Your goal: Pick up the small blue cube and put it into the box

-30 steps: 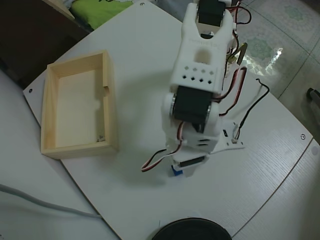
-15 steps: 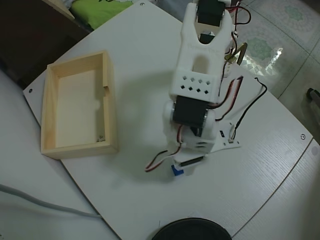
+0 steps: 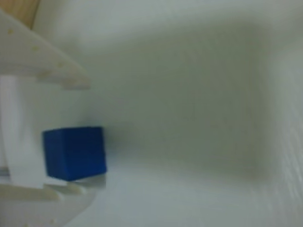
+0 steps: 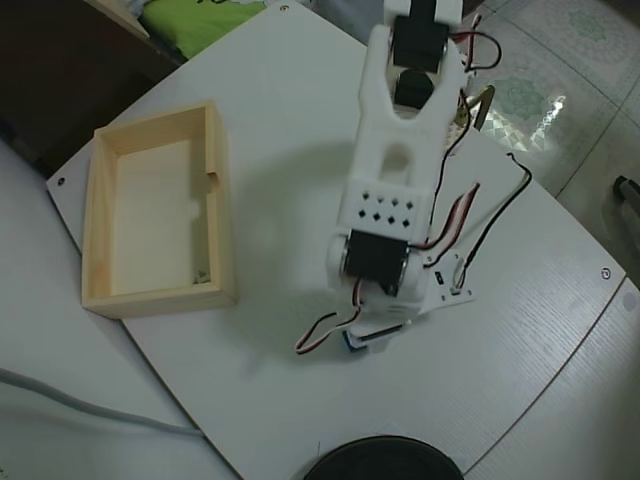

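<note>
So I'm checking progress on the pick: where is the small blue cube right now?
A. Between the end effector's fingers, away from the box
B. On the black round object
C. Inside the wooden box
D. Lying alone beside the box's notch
A: the wrist view shows the small blue cube between the white fingers of the end effector, and the overhead view shows the box off to the left without it.

A white angular table point(image 4: 270, 120) carries a dark round object point(image 4: 385, 460) at its lower edge; green cloth point(image 4: 190, 20) lies beyond.

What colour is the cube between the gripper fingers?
Bright blue, plain faces; the small blue cube shows best in the wrist view.
</note>
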`<state>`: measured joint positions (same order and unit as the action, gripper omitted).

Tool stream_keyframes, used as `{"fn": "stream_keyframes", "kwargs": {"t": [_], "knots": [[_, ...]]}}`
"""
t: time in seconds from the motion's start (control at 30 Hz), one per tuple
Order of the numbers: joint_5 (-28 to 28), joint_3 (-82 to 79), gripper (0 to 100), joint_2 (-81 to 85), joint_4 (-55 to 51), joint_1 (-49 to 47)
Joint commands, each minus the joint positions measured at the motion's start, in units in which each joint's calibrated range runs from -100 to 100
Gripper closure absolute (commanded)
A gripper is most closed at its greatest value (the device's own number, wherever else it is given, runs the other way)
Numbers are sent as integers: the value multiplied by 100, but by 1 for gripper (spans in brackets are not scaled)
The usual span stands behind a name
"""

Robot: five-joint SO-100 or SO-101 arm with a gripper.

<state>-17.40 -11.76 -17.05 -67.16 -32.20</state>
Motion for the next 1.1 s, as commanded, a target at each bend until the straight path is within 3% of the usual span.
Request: {"fn": "stream_keyframes", "kwargs": {"t": [0.0, 0.7, 0.87, 1.07], "knots": [[-27, 380, 81, -11, 38, 17], [-188, 643, 81, -44, 30, 84], [-193, 570, 89, -137, 47, 84], [-188, 643, 90, -552, 98, 84]]}}
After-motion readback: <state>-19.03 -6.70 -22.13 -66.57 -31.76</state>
